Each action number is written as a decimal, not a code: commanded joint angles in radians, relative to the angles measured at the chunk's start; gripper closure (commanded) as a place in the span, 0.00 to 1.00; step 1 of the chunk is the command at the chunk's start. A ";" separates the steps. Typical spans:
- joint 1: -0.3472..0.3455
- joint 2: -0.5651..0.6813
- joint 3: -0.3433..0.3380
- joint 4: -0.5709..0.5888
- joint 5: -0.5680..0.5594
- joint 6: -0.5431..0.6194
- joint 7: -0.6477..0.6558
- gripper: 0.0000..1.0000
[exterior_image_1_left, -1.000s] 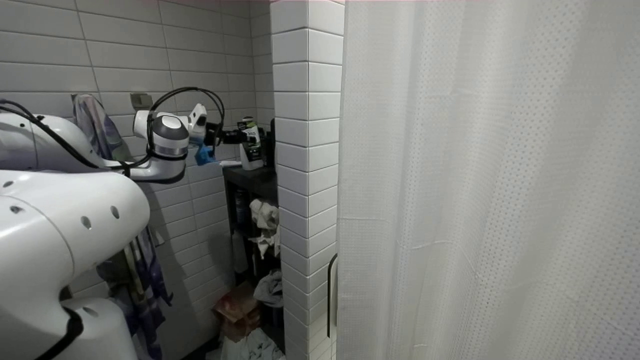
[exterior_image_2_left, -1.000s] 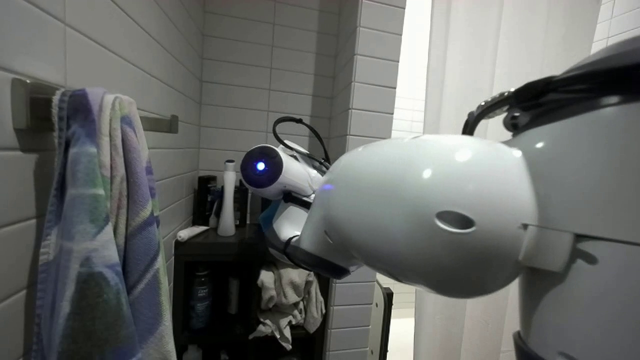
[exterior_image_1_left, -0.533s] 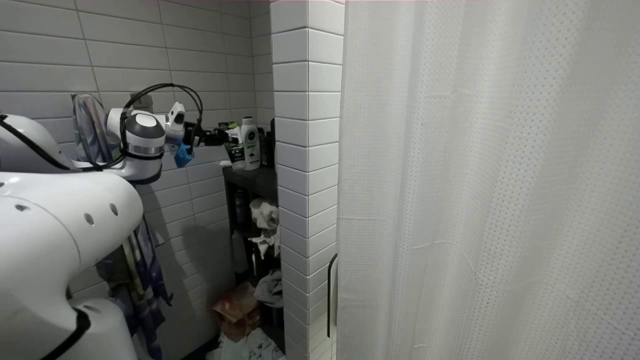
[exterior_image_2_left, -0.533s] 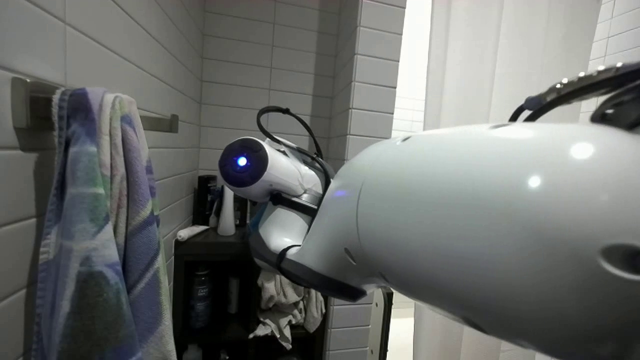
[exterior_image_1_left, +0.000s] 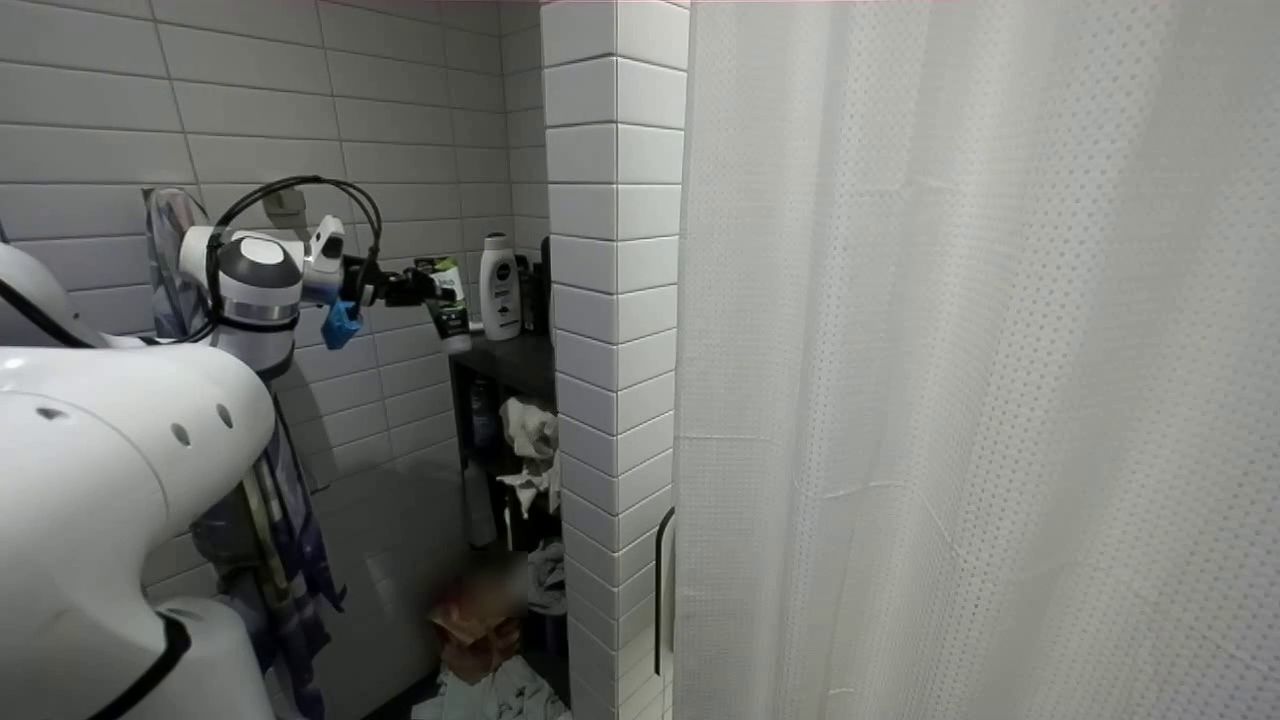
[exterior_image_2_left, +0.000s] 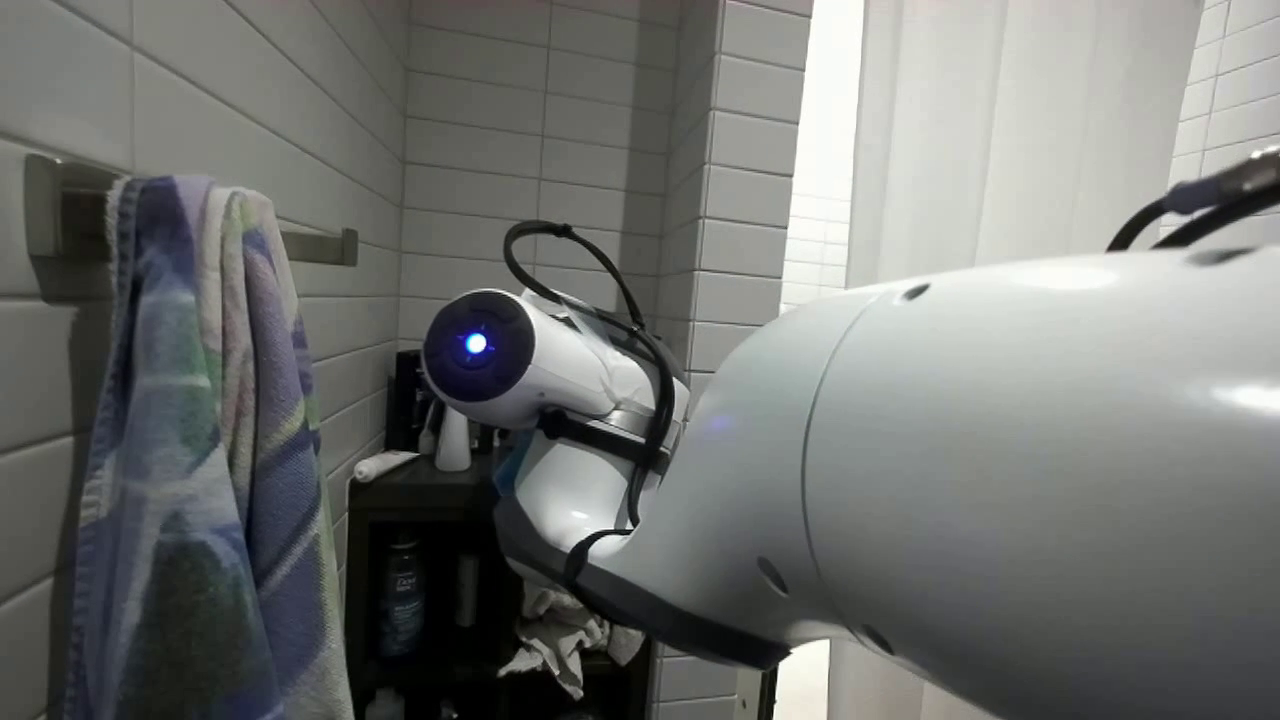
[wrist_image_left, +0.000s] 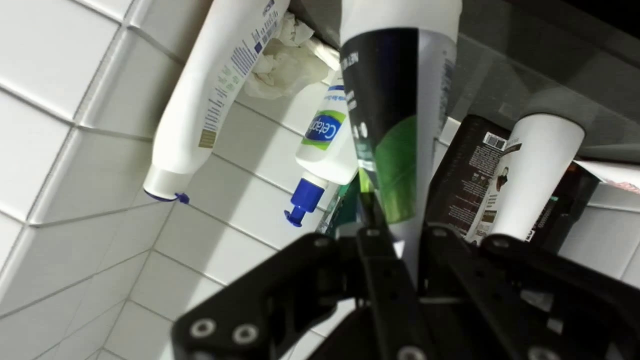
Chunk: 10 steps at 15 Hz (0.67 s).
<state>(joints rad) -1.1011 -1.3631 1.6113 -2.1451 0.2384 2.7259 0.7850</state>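
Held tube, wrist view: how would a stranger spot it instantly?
Start at the black pincer at the bottom. The tube runs up the picture from its grip. Unlike the pump bottle to its left, it has a black label with a green patch.

White bottle (exterior_image_1_left: 501, 292) near the held tube (wrist_image_left: 390, 100), tiled pillar (exterior_image_1_left: 616, 330) alongside shelf (exterior_image_1_left: 512, 360), open air overhead

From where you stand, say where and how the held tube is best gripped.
I'd grip the tube by its flattened upper part, as the gripper does: come in level from the narrow edge, closing on the broad faces. It hangs tilted, cap down, thinning toward the top.
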 joint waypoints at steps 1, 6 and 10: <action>0.020 0.074 0.013 -0.035 0.005 0.004 -0.046 0.97; 0.014 0.148 0.063 -0.016 0.017 0.022 -0.072 0.97; 0.012 0.185 0.098 0.005 0.019 0.021 -0.094 0.97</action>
<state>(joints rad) -1.0964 -1.2569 1.6826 -2.1258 0.2443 2.7264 0.7436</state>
